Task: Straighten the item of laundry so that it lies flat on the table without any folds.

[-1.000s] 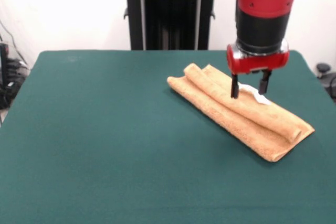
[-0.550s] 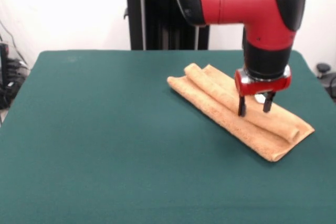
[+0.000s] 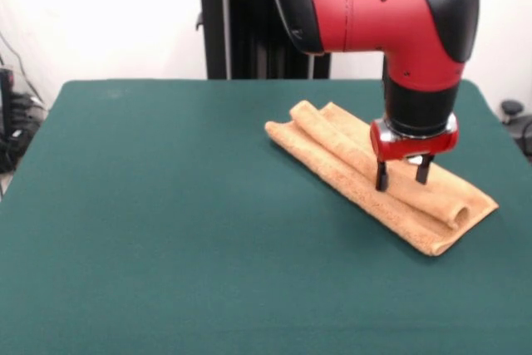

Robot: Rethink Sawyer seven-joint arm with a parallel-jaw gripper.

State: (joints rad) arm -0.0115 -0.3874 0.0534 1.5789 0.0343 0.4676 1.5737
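orange-tan terry-cloth towel [image 3: 349, 164], folded and rolled into a long narrow bundle with a tube-like fold along its top, lying diagonally on the large dark green felt-topped table [image 3: 166, 230], in the half toward the right edge and running from mid-table toward the near right corner. the red and black arm's gripper [image 3: 402, 175] stands upright over the rolled fold, its two dark fingers [image 3: 381, 175] parted and straddling the roll, tips at the cloth.
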